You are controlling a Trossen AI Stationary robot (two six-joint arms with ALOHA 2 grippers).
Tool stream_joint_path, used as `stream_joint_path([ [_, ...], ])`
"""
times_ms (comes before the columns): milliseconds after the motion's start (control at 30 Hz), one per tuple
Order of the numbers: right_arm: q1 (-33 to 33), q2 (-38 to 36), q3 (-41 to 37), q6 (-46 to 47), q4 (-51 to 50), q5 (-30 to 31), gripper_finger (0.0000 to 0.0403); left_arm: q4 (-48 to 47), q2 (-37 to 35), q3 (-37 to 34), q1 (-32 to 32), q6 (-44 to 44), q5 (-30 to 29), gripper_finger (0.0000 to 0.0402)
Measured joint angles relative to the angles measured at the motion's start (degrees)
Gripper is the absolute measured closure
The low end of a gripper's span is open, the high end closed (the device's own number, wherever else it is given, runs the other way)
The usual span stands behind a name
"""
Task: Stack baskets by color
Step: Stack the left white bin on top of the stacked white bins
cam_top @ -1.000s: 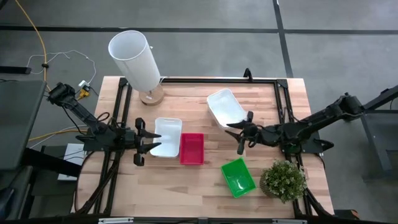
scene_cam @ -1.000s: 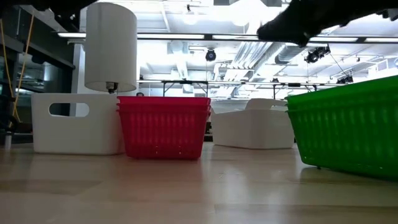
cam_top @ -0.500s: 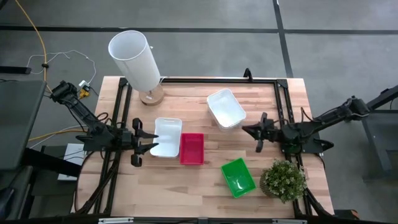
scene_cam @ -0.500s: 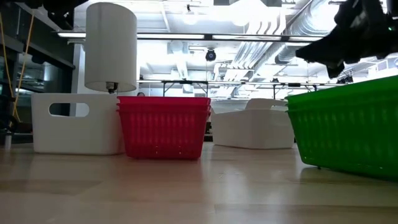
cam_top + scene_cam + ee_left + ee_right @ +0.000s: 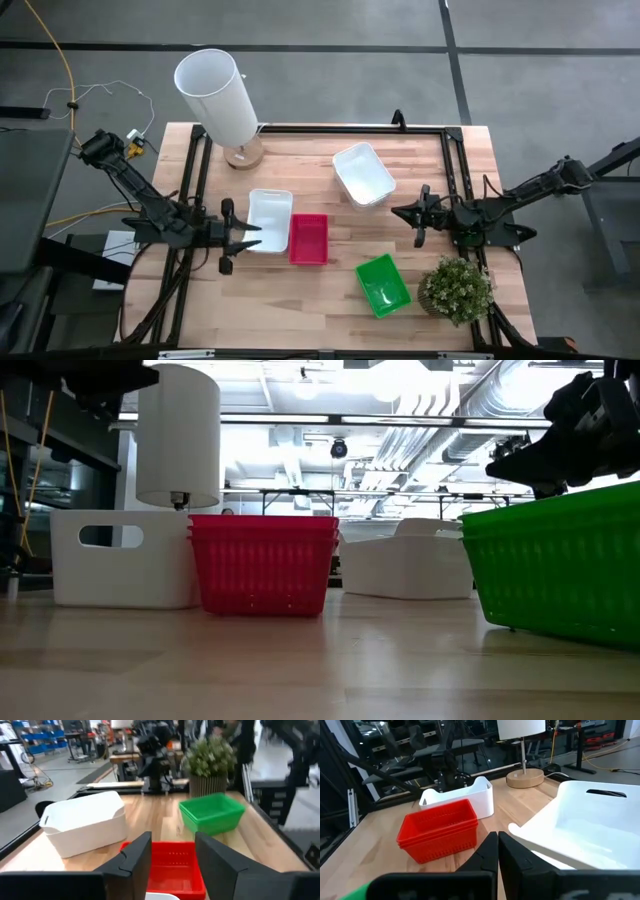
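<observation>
Green baskets (image 5: 560, 560) cut off at frame edge — count unclear.

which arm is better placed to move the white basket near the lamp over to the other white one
Left, probably. The left gripper hangs part open just beside that white basket. The right gripper is shut at the other white basket, across the red basket from it.
</observation>
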Motion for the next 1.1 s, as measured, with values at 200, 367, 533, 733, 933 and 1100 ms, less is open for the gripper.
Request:
stream_joint_path([
  [200,0.0,0.0,0.0,0.5,0.1,0.0,0.0403,-17.1,10.1,12.0,0.0,-4.5,3.1,0.0217],
  [367,0.0,0.0,0.0,1.0,0.2,0.0,0.0403,-35.5,18.7,21.0,0.1,-16.0,7.8,0.0180],
  [533,0.0,0.0,0.0,1.1,0.2,0.0,0.0403,-42.4,24.3,23.4,3.1,-25.5,16.4,0.0168],
  [733,0.0,0.0,0.0,1.1,0.2,0.0,0.0403,-45.3,29.8,23.0,8.3,-26.4,15.8,0.0169],
  [933,0.0,0.0,0.0,1.0,0.1,0.0,0.0403,-44.5,33.1,23.0,12.1,-23.6,24.1,0.0169],
  [1100,0.0,0.0,0.0,1.0,0.1,0.0,0.0403,-45.3,35.5,23.0,13.7,-22.1,29.6,0.0170],
])
